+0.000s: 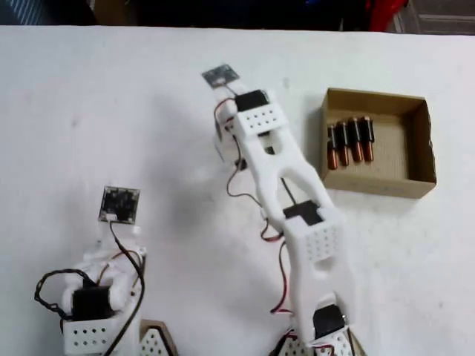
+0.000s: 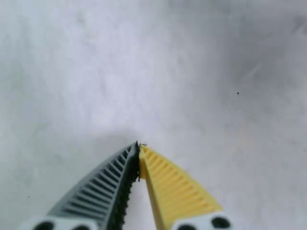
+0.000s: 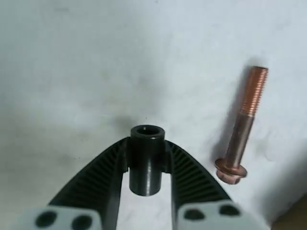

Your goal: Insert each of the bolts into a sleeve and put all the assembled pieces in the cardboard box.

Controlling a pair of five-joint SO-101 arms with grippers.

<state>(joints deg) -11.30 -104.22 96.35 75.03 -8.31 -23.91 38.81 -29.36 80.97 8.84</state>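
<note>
My right gripper [image 3: 146,143] is shut on a black sleeve [image 3: 146,165], held upright with its open bore facing up, just above the white table. A copper bolt [image 3: 242,127] lies flat on the table beside it, apart from the fingers. In the high view the right arm [image 1: 260,122] stretches to the table's middle. The cardboard box [image 1: 375,95] stands to its right and holds several assembled pieces [image 1: 349,141] side by side. My left gripper [image 2: 139,147] is shut with nothing in it, over bare table. The left arm [image 1: 96,297] sits folded at the near left.
The white table [image 1: 111,111] is bare on the left and far side. A brown edge [image 3: 293,216] shows at the corner of the right wrist view, near the bolt's head. Red and black cables [image 1: 278,252] hang along the right arm.
</note>
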